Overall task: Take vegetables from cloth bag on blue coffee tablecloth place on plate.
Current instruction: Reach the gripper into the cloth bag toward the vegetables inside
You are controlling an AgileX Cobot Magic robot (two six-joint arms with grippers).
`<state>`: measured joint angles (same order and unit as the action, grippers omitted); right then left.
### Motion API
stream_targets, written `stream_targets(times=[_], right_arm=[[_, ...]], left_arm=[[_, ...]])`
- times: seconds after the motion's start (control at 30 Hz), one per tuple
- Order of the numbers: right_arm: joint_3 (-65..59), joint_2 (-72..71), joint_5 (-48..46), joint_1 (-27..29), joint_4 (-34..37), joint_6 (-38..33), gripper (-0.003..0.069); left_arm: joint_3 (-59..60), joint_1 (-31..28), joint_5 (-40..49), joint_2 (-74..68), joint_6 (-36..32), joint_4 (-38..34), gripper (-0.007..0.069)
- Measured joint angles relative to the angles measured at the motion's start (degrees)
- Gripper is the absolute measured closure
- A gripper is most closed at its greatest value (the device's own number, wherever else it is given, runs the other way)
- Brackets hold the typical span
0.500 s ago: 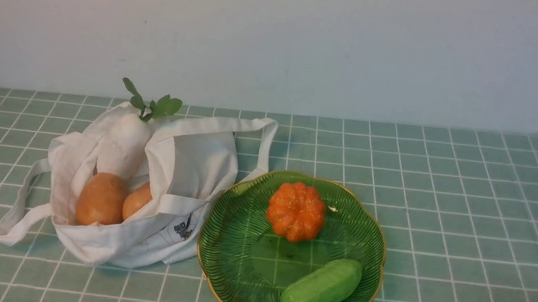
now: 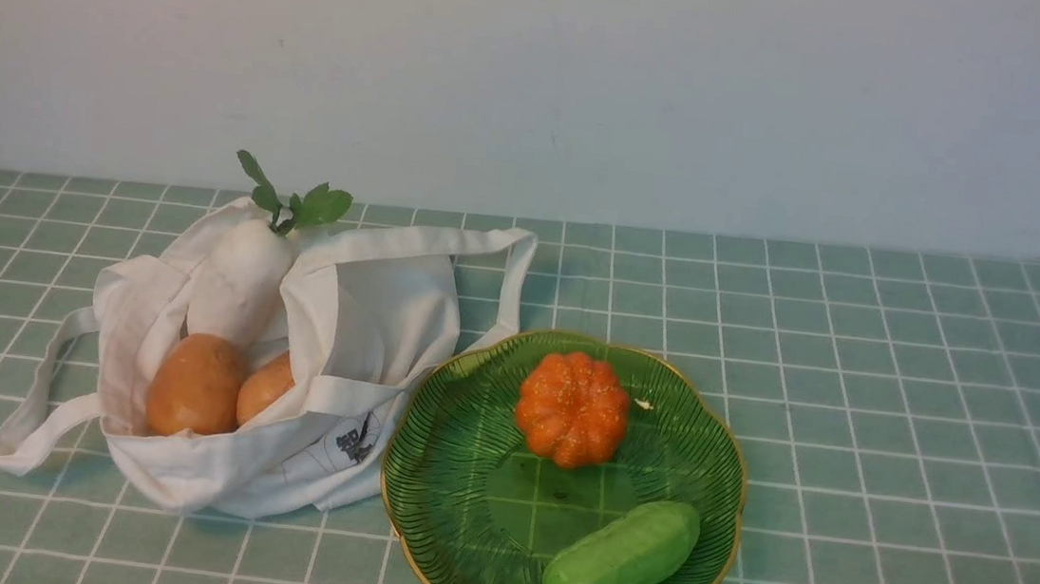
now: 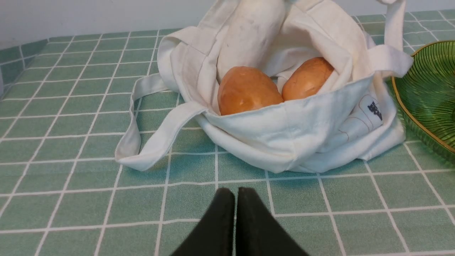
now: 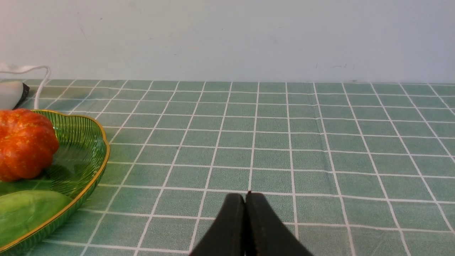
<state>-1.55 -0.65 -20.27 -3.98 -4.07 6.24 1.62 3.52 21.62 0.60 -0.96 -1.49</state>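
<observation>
Clenched, empty: left gripper (image 3: 235,192), right gripper (image 4: 245,195). Smooth white leafy radish (image 2: 239,289) should be gripped mid-body, above the rim of the soft white cloth bag (image 2: 384,317).

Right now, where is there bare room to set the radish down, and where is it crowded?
The plate is bare on its left half, between the bag and the pumpkin and cucumber. The tablecloth right of the plate is open. Crowded: where the bag nears the plate's rim.
</observation>
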Motion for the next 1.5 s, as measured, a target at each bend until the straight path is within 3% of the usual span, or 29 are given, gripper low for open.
stream_targets(times=[1.17, 1.3, 1.5], right_arm=[[0.0, 0.0, 0.0, 0.0, 0.0, 0.06, 0.0675], [0.0, 0.0, 0.0, 0.0, 0.0, 0.06, 0.0675], [0.0, 0.0, 0.0, 0.0, 0.0, 0.01, 0.0675]], left_arm=[[0.0, 0.0, 0.0, 0.0, 0.1, -0.16, 0.0629], [0.0, 0.0, 0.0, 0.0, 5.98, -9.55, 0.0629], [0.05, 0.0, 0.07, 0.0, 20.41, -39.96, 0.0629]])
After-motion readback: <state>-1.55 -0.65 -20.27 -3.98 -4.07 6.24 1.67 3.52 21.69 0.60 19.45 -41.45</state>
